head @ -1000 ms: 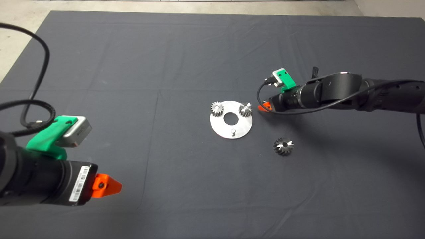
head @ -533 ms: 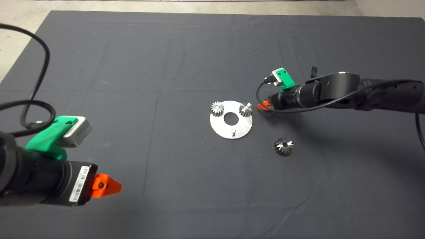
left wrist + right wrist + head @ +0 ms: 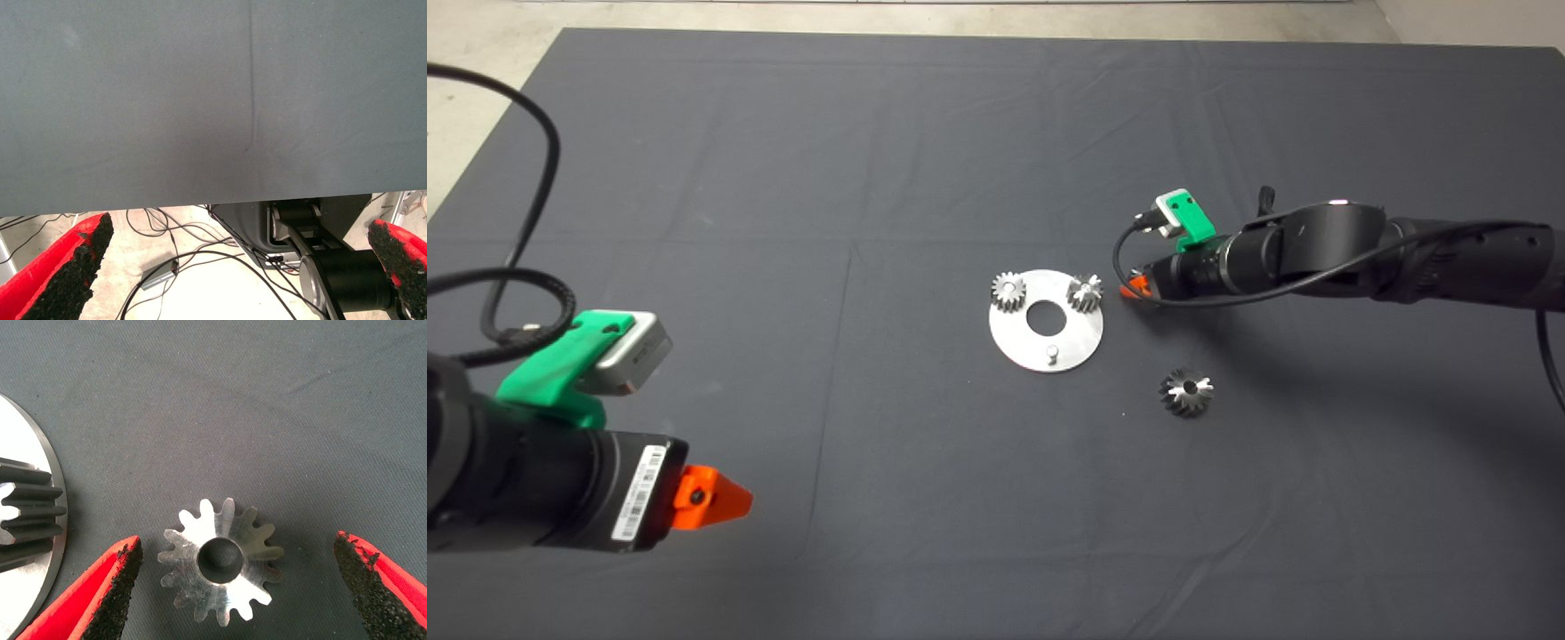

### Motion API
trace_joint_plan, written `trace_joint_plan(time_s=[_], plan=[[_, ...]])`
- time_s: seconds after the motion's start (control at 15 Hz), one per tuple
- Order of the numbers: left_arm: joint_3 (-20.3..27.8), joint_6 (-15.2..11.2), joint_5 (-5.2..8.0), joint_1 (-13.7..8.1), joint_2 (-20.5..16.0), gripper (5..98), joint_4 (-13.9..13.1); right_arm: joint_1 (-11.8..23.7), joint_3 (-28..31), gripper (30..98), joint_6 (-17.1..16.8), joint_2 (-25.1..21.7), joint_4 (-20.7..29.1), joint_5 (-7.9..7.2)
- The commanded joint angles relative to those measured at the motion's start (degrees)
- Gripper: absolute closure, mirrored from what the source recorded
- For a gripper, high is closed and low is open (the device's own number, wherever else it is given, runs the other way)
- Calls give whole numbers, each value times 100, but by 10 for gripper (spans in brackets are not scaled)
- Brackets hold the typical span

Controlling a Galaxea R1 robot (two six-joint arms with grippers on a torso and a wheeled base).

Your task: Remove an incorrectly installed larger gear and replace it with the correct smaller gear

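Observation:
The larger gear [image 3: 1185,391], dark with a shiny star-like face, lies on the mat, off the round silver plate [image 3: 1021,342] to its right and nearer me. The plate has two small bright gears [image 3: 1008,291] [image 3: 1085,292] and one bare pin [image 3: 1053,353]. My right gripper [image 3: 1136,286] is low over the mat just right of the plate. In the right wrist view it [image 3: 237,543] is open, and the smaller gear [image 3: 219,561] with its open centre hole lies flat between the fingers [image 3: 110,593], untouched. The head view hides this gear under the gripper.
My left gripper [image 3: 711,498] waits open at the lower left, over the mat's near edge; its wrist view shows mat, floor cables and the robot's base. In the right wrist view the plate's rim [image 3: 53,540] and one mounted gear [image 3: 27,513] lie close beside one finger.
My right arm has sunk a little toward the mat, its gripper staying beside the plate. The gears, the plate and the left arm have not moved.

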Motion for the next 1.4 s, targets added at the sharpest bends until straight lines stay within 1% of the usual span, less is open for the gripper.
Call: trace_joint_plan(time_s=[0.0, 0.07, 0.13, 0.27, 0.33, 0.4, 0.53, 0.6, 0.67, 0.87, 0.93, 1.0, 1.13, 1.2, 1.27, 1.33], plan=[[68, -19, 263, -32, -14, 55, -104, 71, -5, 525, 45, -39, -141, 14], [68, -19, 263, -32, -14, 55, -104, 74, -5, 542, 45, -22, -141, 14], [68, -19, 263, -32, -14, 55, -104, 73, -5, 577, 45, -22, -141, 14], [68, -19, 263, -32, -14, 55, -104, 76, -14, 579, 53, -13, -141, 14], [68, -10, 265, -32, -14, 55, -104, 70, -22, 596, 53, -13, -141, 14], [68, -10, 263, -32, -5, 55, -104, 72, -22, 628, 53, -22, -141, 14], [68, -1, 263, -32, -5, 55, -104, 67, -29, 634, 194, -39, -141, 14], [68, -1, 263, -32, -5, 55, -104, 67, -31, 647, 194, -31, -141, 14], [68, -1, 263, -32, -5, 55, -104, 59, -31, 676, 203, -31, -141, 14], [68, -1, 263, -32, -5, 55, -104, 63, -49, 679, 212, -13, -141, 14], [68, -1, 263, -32, -5, 55, -104, 59, -49, 710, 253, -13, -141, 14], [68, -1, 263, -32, -5, 55, -104, 59, -49, 725, 324, -30, -141, 14], [68, -1, 263, -32, -5, 55, -104, 59, -49, 726, 396, -48, -141, 23], [68, -10, 263, -32, -13, 55, -104, 59, -49, 740, 396, -48, -141, 23], [68, -10, 263, -32, -9, 55, -104, 59, -49, 770, 405, -48, -141, 23], [68, -10, 263, -32, -5, 55, -104, 59, -49, 775, 414, -48, -141, 23]])
